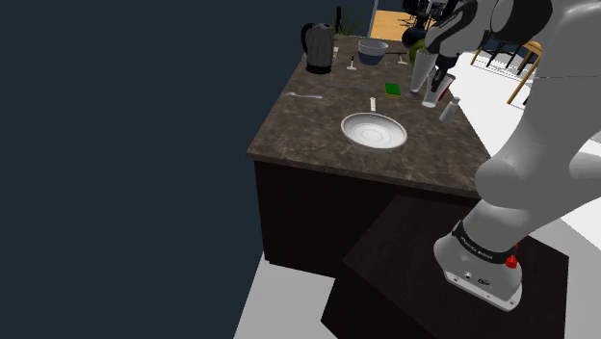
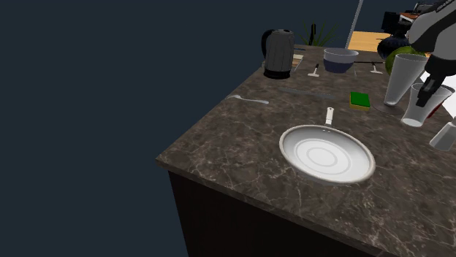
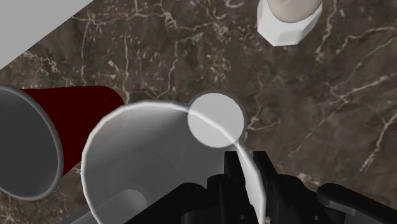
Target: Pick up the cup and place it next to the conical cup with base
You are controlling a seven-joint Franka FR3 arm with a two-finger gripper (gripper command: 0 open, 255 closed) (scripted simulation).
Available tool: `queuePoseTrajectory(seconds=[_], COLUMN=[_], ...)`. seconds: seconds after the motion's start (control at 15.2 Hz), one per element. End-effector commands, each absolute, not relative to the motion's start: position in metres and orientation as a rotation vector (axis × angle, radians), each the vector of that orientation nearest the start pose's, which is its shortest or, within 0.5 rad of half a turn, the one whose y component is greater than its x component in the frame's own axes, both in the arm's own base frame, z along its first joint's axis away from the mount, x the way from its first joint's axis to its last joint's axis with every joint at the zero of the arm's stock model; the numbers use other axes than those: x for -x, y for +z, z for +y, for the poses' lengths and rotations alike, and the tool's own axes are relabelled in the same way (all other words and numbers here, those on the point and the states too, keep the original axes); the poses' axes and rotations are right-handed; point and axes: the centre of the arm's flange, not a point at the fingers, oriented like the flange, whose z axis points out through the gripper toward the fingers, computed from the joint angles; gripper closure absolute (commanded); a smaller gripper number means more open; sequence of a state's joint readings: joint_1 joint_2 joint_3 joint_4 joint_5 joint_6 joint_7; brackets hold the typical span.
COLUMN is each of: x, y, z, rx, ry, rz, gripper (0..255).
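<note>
Dark marbled counter (image 2: 241, 139) is bearing an empty white plate (image 2: 327, 153) and, at the second exterior view's right, the pale cup (image 3: 146, 159), upright just beside a taller grey conical cup (image 2: 404, 74). The black gripper (image 3: 249, 167) is clamping the cup's rim between its fingers (image 3: 230, 178); the cup is appearing empty. A dark red object (image 3: 76, 105) is lying largely hidden behind the cups, and a white container (image 3: 289, 22) is being cut off.

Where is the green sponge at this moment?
In the second exterior view the green sponge lies flat on the marble countertop, between the white plate and the grey bowl, toward the view's right.
</note>
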State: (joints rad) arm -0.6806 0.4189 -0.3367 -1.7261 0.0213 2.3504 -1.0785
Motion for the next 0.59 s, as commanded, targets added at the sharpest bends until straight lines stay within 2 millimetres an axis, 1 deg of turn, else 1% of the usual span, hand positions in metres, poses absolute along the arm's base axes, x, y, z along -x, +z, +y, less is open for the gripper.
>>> queuePoseTrajectory(seconds=[0.0,0.4,0.46,0.53], x=[-0.3779,-0.3779,-0.3779,-0.3779], y=[0.3734,0.3734,0.3735,0.3734], z=[-0.5632,-0.5633,-0.5633,-0.5633], rx=[3.394,3.394,3.394,3.394], ry=[-0.027,-0.027,-0.027,-0.027], rz=[-0.154,-0.154,-0.154,-0.154], gripper=[255,255,0,0])
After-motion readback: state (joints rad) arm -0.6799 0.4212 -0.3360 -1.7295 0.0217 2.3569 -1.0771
